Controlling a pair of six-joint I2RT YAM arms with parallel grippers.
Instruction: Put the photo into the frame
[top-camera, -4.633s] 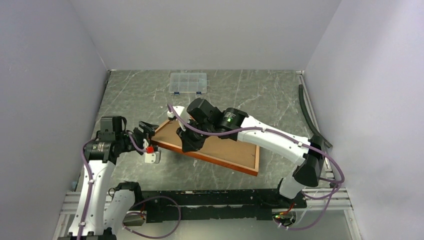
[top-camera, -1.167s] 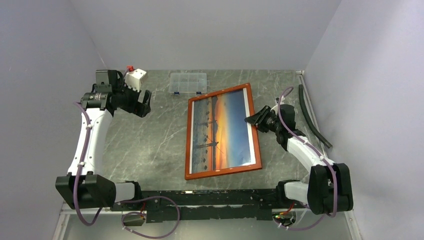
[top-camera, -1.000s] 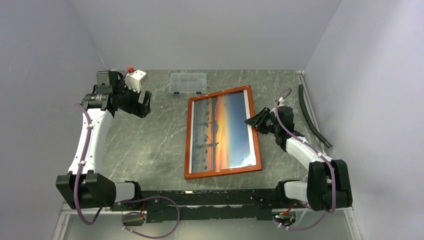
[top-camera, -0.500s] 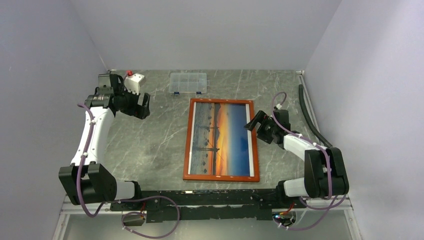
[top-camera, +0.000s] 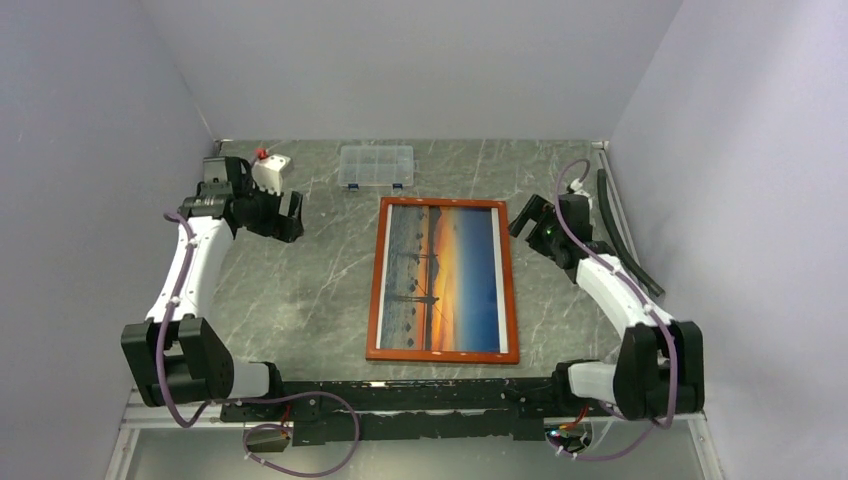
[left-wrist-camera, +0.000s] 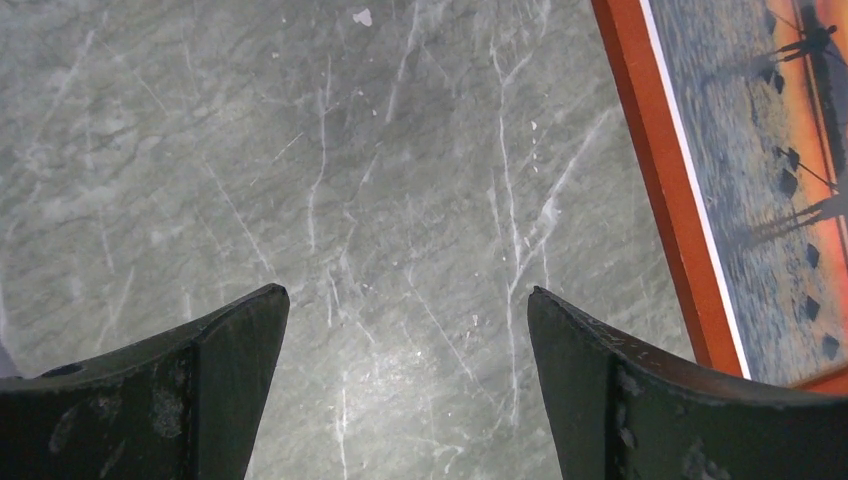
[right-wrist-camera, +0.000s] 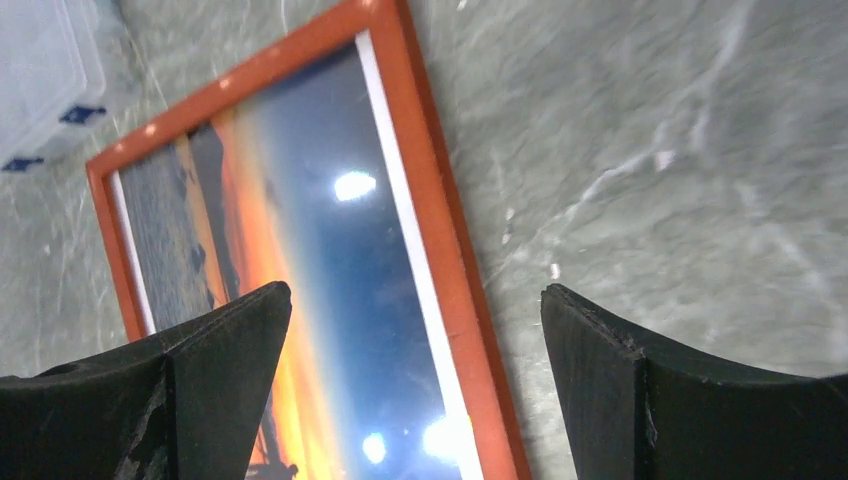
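Note:
The frame (top-camera: 375, 280), with its narrow red-orange border, lies flat and face up in the middle of the table. The photo (top-camera: 445, 275), an orange-and-blue sunset, shows inside it. My right gripper (top-camera: 523, 216) hovers open just off the frame's far right corner, holding nothing. In the right wrist view its gripper (right-wrist-camera: 415, 290) spans the frame's right border (right-wrist-camera: 430, 230) and the photo (right-wrist-camera: 300, 260) below. My left gripper (top-camera: 286, 214) is open over bare table left of the frame. The left wrist view shows the gripper (left-wrist-camera: 405, 291) empty, with the frame (left-wrist-camera: 665, 180) and photo (left-wrist-camera: 790, 170) at the right.
A small clear plastic compartment box (top-camera: 376, 166) stands at the back of the table, also in the right wrist view as the box (right-wrist-camera: 40, 70). A black hose (top-camera: 622, 235) runs along the right wall. Grey walls close in the table on three sides.
The right gripper opened and let go of the frame's right edge, and the frame settled flat and square on the table. The right gripper drew back to the right. The left arm lowered slightly.

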